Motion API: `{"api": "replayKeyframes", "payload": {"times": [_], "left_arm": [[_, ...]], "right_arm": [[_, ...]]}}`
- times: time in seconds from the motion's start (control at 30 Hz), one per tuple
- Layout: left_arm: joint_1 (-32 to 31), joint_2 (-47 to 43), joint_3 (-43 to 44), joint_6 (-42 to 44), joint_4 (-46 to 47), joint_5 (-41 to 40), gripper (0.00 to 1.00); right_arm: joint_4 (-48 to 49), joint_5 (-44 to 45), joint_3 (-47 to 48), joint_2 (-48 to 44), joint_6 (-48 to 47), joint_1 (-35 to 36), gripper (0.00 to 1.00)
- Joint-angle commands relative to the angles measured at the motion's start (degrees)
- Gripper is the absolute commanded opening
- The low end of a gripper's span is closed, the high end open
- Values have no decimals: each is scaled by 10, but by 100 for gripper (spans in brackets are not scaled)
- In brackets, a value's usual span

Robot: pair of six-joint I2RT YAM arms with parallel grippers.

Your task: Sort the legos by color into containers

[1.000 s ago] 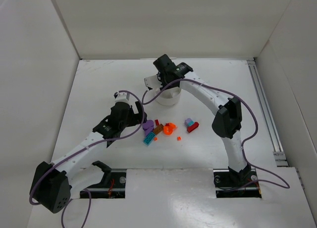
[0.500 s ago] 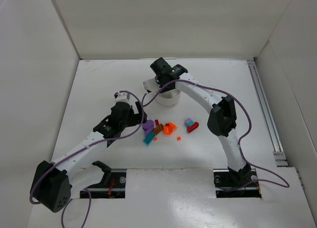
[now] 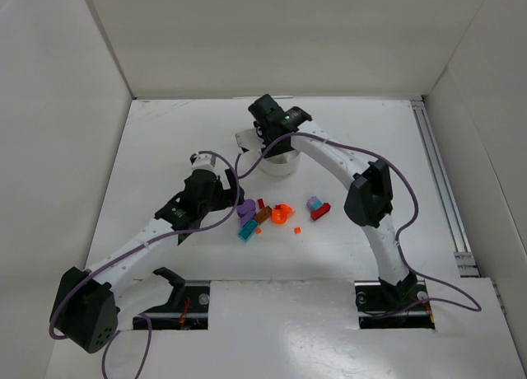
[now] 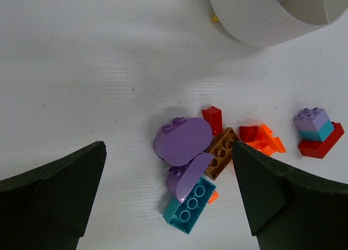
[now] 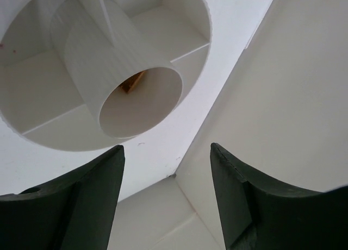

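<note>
The right arm [image 3: 329, 152] is over the dish [image 3: 281, 166], the right pincer [image 5: 166, 152] open and empty, while the left pincer [image 4: 168, 152] hangs wide over the legos [image 3: 263, 215] nearby on the worktop [image 3: 165, 148]: probably light, hard, slippery, best pinched by flat sides.

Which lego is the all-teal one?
The rectangular teal plastic brick with round studs, beside the purple rounded pieces; the other teal bit sits under a lilac brick.

Left claw [image 4: 168, 147] spread wide, pointing down, right claw [image 5: 166, 148] parted, empty, reaching far forward
</note>
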Motion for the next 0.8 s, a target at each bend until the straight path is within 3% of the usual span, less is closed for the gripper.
{"api": "replayKeyframes", "payload": {"times": [0.0,0.13,0.17,0.23,0.43,0.63,0.77], "left_arm": [[-3,2,13,2,12,0,100],[-3,-3,13,2,7,9,100],[-3,-3,13,7,7,14,100],[-3,-8,13,14,7,39,100],[-63,12,20,26,22,51,100],[-148,88,60,-18,-16,-44,100],[-213,122,86,-40,-23,-97,89]], "right_arm": [[30,-30,19,-45,23,13,69],[113,-30,-42,-131,89,4,78],[136,-37,-65,-186,138,-12,87],[188,-81,-170,-256,186,-35,99],[462,-159,-571,-584,315,-99,99],[441,-168,-717,-738,376,-104,99],[403,-154,-780,-799,398,-104,99]]}}
